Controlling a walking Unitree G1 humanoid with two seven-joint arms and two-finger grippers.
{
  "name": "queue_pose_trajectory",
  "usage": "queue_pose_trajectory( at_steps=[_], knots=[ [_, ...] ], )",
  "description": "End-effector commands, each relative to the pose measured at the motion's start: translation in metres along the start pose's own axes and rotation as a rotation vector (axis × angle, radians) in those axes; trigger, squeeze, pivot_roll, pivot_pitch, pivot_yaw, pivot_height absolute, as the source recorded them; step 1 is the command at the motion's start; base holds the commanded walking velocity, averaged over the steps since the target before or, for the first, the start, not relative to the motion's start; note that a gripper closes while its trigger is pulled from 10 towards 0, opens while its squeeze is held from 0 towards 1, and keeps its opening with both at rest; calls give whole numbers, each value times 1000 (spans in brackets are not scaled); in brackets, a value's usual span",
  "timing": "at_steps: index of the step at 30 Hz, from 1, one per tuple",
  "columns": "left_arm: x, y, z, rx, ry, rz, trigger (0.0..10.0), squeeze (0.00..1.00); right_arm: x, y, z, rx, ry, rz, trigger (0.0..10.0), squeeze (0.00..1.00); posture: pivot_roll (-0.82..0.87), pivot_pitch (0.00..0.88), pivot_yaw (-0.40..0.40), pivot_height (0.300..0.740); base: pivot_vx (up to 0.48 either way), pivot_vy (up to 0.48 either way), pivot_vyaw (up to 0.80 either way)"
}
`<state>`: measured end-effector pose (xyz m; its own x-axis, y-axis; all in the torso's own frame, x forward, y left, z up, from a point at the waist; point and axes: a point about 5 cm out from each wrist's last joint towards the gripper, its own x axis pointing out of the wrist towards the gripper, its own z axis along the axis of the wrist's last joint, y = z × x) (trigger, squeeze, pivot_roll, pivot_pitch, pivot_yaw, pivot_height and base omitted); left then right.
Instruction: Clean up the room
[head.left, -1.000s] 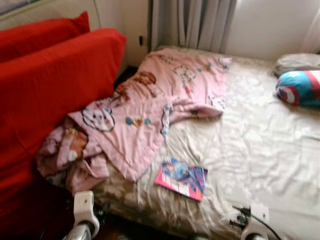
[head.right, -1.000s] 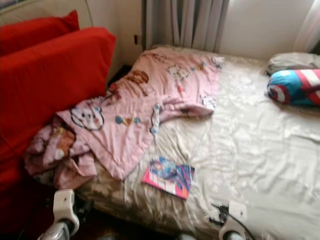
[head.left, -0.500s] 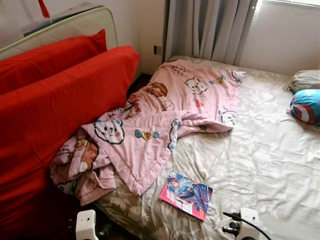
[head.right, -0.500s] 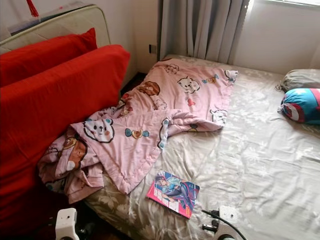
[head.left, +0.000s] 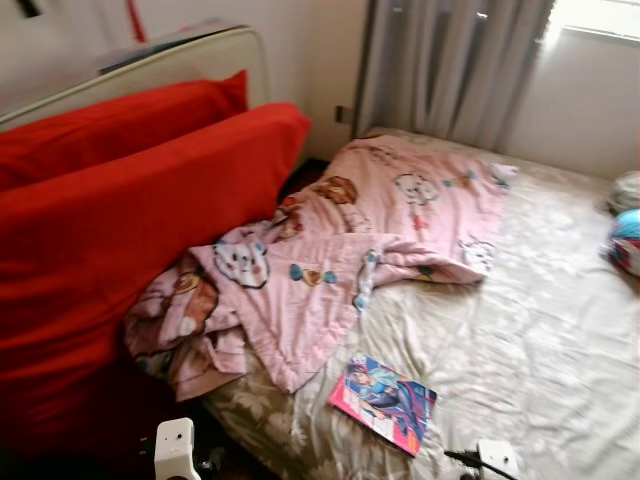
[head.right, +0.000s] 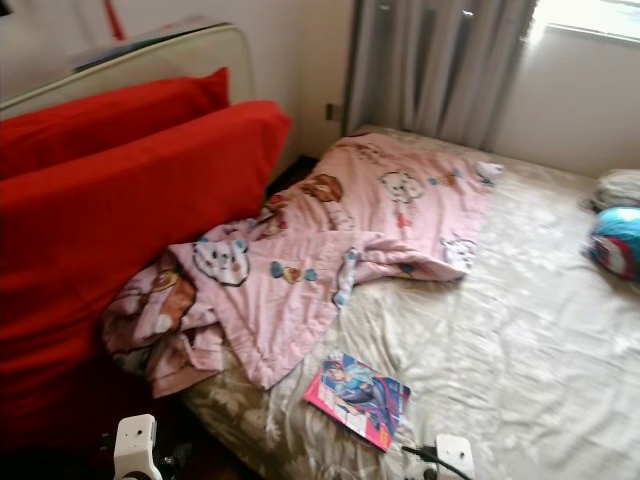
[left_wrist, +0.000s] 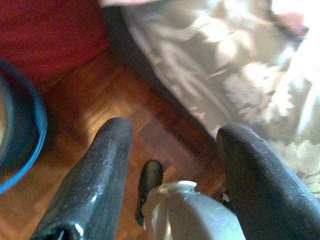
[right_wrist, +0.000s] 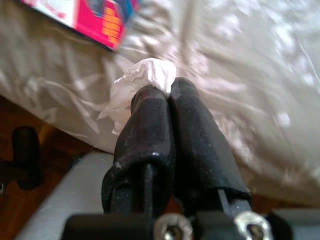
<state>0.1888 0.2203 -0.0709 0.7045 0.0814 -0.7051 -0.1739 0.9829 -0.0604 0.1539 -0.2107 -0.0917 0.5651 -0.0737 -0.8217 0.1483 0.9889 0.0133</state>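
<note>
Right gripper (right_wrist: 164, 97) fingers pressed together, pinching a crumpled white tissue (right_wrist: 142, 80) at the tips; it sits low over the bed's (head.left: 540, 330) near edge, centre of the right wrist frame, with the corner of the magazine (right_wrist: 85, 17) at upper left of that frame. Left gripper (left_wrist: 172, 145) spread wide, nothing between the fingers, hanging over the wood floor (left_wrist: 115, 100) next to the bed's hanging sheet; a blue-rimmed round object (left_wrist: 22, 125) at the left edge of that frame, can't tell what it is. Head view: magazine (head.left: 383, 402) lies flat on the beige sheet at lower centre, just below the rumpled pink blanket (head.left: 340, 250), which runs from centre frame down over the bed's left edge. Red cushions (head.left: 120, 230) fill the left side, leaning by the bed. Grey curtain (head.left: 450, 65) at top centre. Blue-red pillow (head.right: 615, 240) at right edge, well apart from the magazine. Both wrist housings poke in at the bottom edge.
</note>
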Motion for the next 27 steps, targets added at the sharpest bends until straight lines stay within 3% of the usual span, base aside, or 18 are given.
queue_pose_trajectory(
  at_steps=[1, 27],
  knots=[
    [-3, 4, -8, -4, 27, 19, 10000, 0, 0, 1, 0, -5, 7, 1, 10000, 0, 84, 0, -55, 740, 0, 0, 800],
    [-5, 9, -15, -15, 57, 42, 10000, 0, 1, 3, 3, 5, 11, -4, 10000, 0, 92, 0, -53, 740, 0, 0, 800]
  ],
)
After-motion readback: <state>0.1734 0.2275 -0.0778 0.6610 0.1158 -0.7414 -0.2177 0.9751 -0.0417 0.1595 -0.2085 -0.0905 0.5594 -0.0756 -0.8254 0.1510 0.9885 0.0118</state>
